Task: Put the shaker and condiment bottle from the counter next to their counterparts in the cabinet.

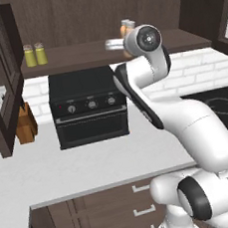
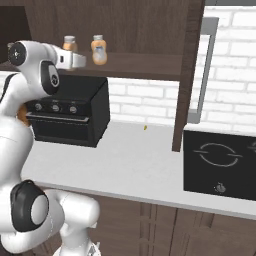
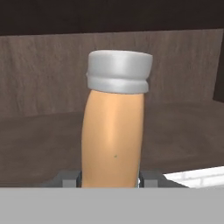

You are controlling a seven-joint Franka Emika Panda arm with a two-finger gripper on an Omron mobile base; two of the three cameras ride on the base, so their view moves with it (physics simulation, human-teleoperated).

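My gripper [image 2: 94, 60] reaches onto the shelf of the dark brown cabinet [image 2: 145, 66] and is shut on the orange condiment bottle [image 2: 99, 49], which stands upright between the fingers with its whitish-grey cap [image 3: 119, 71] on top. In the hand view the bottle [image 3: 113, 135] rises close up from my gripper [image 3: 109, 178]. Just right of it stands the counterpart orange bottle [image 2: 70, 44]. Two yellow-green shakers [image 1: 29, 56] [image 1: 41, 53] stand side by side at the shelf's left end. An orange bottle [image 1: 125, 28] peeks out behind my wrist.
A black toaster oven [image 1: 89, 106] sits on the pale counter [image 1: 91, 163] under the shelf. A brown block [image 1: 26, 123] stands at its left. The cabinet's open door [image 1: 1, 73] hangs at far left. A black cooktop [image 2: 220, 160] lies at right.
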